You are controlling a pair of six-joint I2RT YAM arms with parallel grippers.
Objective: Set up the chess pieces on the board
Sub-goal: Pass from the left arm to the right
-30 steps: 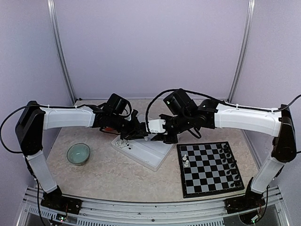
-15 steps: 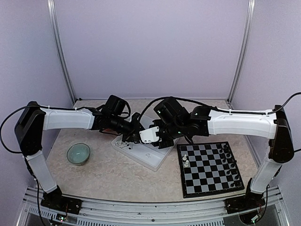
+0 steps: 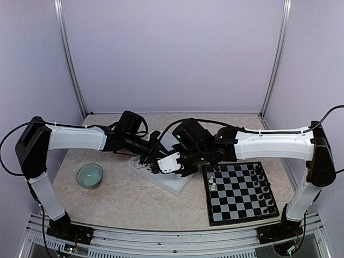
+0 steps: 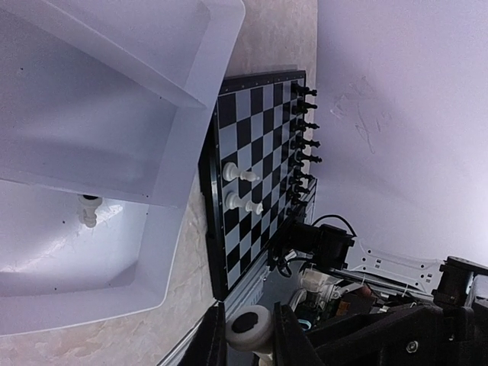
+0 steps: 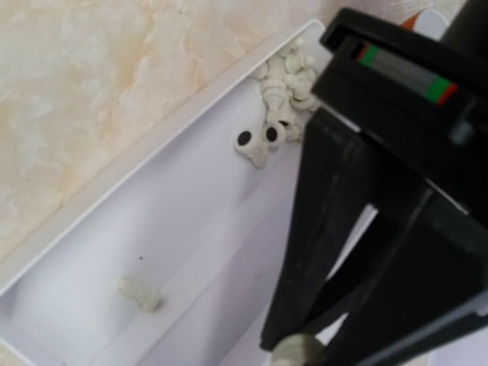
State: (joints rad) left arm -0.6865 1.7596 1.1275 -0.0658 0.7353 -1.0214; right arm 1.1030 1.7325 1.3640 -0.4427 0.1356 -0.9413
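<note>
The board [image 3: 239, 193] lies at the right with black pieces [image 3: 258, 185] along its right edge and two white pieces [image 3: 213, 184] near its left edge. It also shows in the left wrist view [image 4: 255, 168]. My left gripper [image 3: 152, 157] is over the white tray [image 3: 161, 180], shut on a white chess piece [image 4: 252, 329]. The right wrist view shows that same piece [image 5: 293, 352] pinched between the left gripper's black fingers [image 5: 305, 267]. My right gripper [image 3: 170, 161] hovers right beside the left one; its own fingers do not show in its wrist view, so it looks open.
The tray holds a heap of white pieces [image 5: 286, 84] in one corner and single pieces [image 5: 141, 293] elsewhere; one also shows in the left wrist view [image 4: 89, 210]. A green bowl [image 3: 89, 175] stands at the left. The two arms nearly meet over the tray.
My right gripper has swung left and nearer, down over the tray, up against the left gripper. The left gripper has shifted slightly nearer, still holding its piece.
</note>
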